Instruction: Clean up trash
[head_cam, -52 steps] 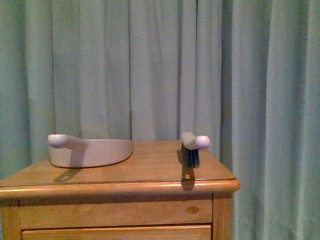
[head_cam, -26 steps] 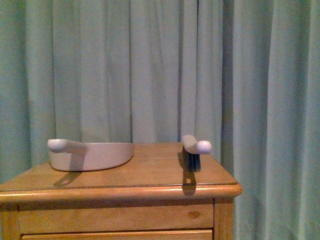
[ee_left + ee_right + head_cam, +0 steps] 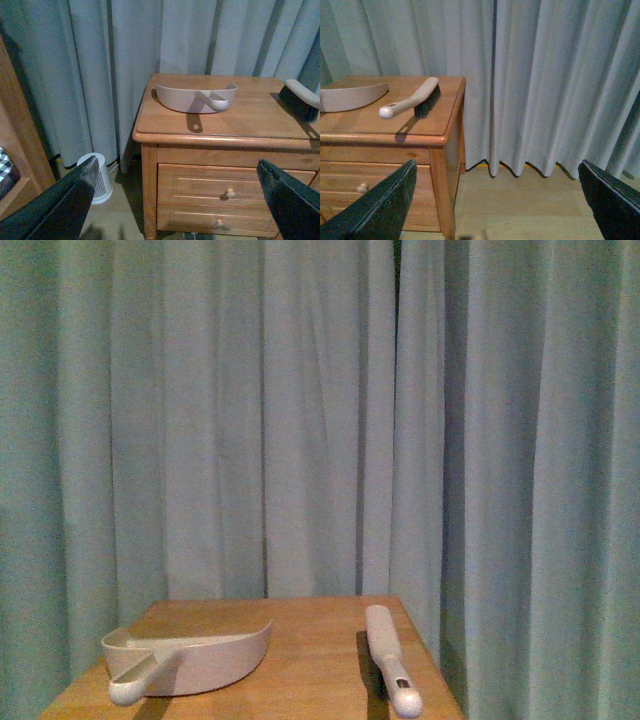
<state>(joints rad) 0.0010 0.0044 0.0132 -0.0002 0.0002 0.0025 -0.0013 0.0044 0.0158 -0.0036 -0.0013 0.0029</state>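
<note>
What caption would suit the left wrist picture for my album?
Pinkish-beige plastic scoop and black-bristled brush on a wooden bedside cabinet, framed by the left arm's open dark fingers.

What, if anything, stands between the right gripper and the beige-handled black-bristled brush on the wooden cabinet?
Nothing visible. In the right wrist view, only open air separates the right gripper, jaws open, from the beige-handled black-bristled brush lying on the wooden cabinet.

Scoop (image 3: 205, 655) — lower in view; brush (image 3: 388, 660) too
</note>
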